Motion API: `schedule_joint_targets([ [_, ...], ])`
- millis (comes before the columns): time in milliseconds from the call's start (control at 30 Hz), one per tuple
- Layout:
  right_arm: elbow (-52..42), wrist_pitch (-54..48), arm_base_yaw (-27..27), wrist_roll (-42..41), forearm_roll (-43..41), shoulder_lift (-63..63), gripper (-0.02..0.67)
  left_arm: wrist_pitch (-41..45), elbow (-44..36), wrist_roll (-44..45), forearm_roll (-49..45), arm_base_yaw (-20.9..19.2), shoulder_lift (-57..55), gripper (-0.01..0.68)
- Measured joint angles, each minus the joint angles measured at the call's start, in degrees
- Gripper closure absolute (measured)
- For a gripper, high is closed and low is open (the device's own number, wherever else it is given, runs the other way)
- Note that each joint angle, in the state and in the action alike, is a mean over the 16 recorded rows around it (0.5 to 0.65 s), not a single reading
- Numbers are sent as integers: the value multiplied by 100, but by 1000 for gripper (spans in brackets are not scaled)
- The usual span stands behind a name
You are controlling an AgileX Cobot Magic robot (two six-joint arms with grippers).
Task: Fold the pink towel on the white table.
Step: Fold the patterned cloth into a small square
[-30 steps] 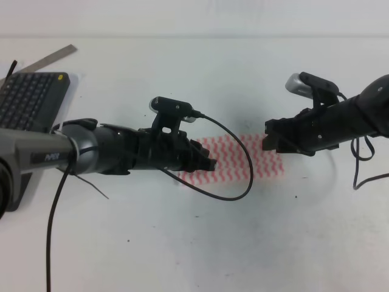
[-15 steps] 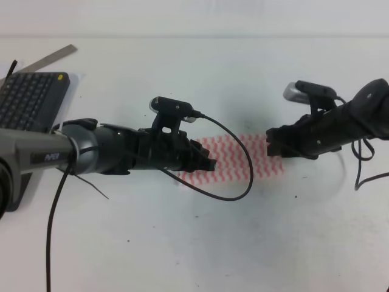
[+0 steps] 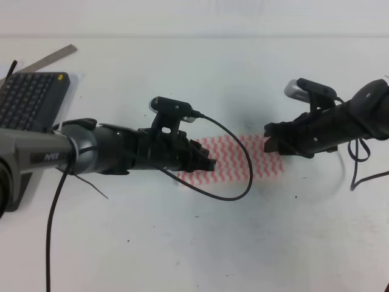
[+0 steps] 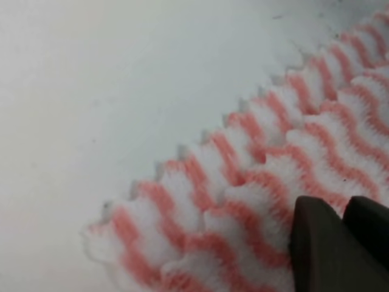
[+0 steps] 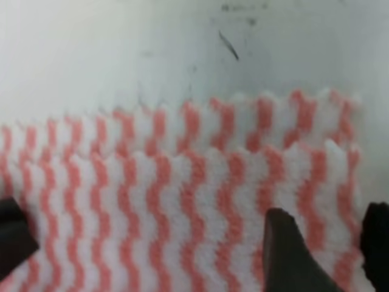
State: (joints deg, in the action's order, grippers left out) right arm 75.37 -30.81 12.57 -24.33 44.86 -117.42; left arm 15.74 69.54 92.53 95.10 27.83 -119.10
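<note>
The black left gripper [image 3: 209, 163] has its fingers nearly together over the 9 o'clock end of the thin pink-and-white zigzag-striped towel [image 3: 243, 157]; whether it pinches cloth I cannot tell. The black right gripper [image 3: 269, 143], fingers apart, hovers at the 3 o'clock end. The towel lies folded mid-way on the plain white table [image 3: 194, 243], long axis running 9 to 3 o'clock.

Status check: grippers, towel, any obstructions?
Left gripper on towel's left end, grip unclear. Right gripper open over right end. Pink towel already doubled. Nothing blocking.

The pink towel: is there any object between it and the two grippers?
Nothing visible. The left gripper is at the pink towel left end, the right gripper at its right end. Only the left arm's black cable loops over the cloth.
</note>
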Motion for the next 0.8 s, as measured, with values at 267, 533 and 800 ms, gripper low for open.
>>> schedule_joint_targets([
  [267, 225, -282, -1, 0, 216, -175, 622, 45, 2, 0, 5, 0, 0, 664],
  [533, 414, -524, 41, 0, 245, -275, 623, 48, 2, 0, 8, 0, 0, 664],
  [800, 466, -562, 92, 0, 150, -343, 627, 54, 4, 0, 11, 0, 0, 664],
])
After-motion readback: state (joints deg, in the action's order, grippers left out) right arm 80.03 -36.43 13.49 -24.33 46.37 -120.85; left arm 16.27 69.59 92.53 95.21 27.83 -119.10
